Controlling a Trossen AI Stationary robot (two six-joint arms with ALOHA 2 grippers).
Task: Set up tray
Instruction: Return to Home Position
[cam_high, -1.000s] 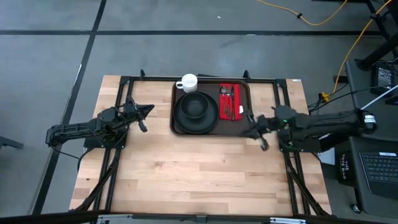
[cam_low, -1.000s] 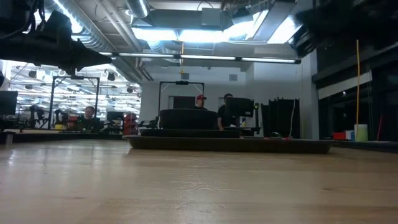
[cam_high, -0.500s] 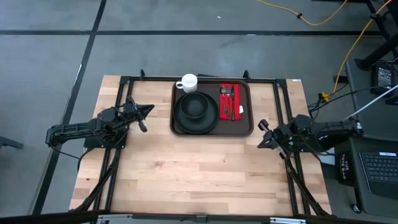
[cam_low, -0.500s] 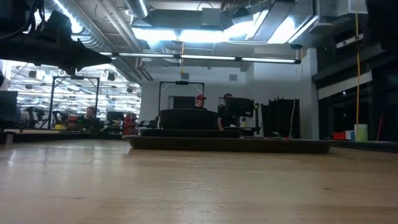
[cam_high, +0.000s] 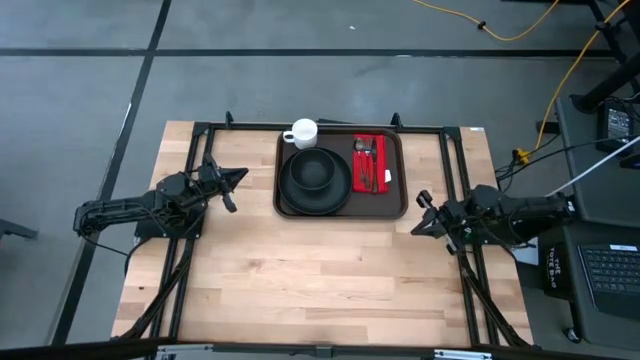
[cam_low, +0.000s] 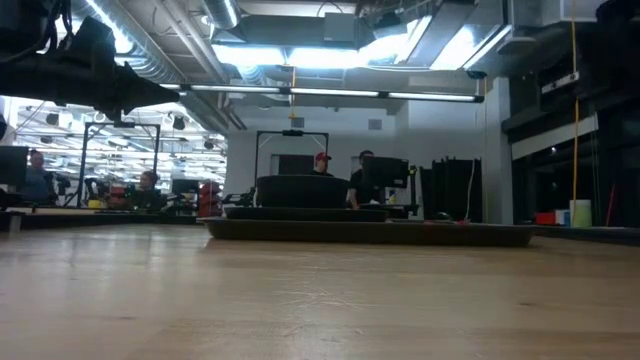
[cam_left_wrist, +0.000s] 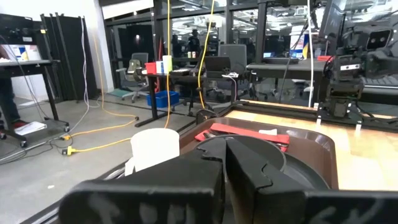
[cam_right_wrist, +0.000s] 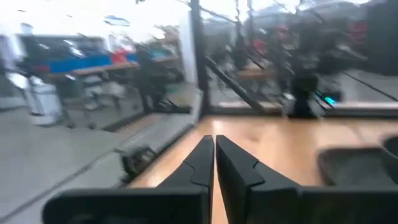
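Note:
The dark brown tray lies at the table's far middle and shows side-on in the low view. On it sit a round black plate and, to its right, a red napkin with cutlery on top. A white cup stands at the tray's far left corner, also in the left wrist view. My left gripper rests shut, left of the tray, pointing at it. My right gripper hangs shut off the tray's near right corner, nothing between its fingers.
Black frame rails run along the table's left, right and far sides. Bare wood stretches from the tray to the near edge. People and desks show in the room beyond the table.
My right gripper has drawn back from the tray's near right corner toward the table's right edge and sunk a little, its arm folding in. Most of that came in the first half second. The tray and what lies on it have kept still.

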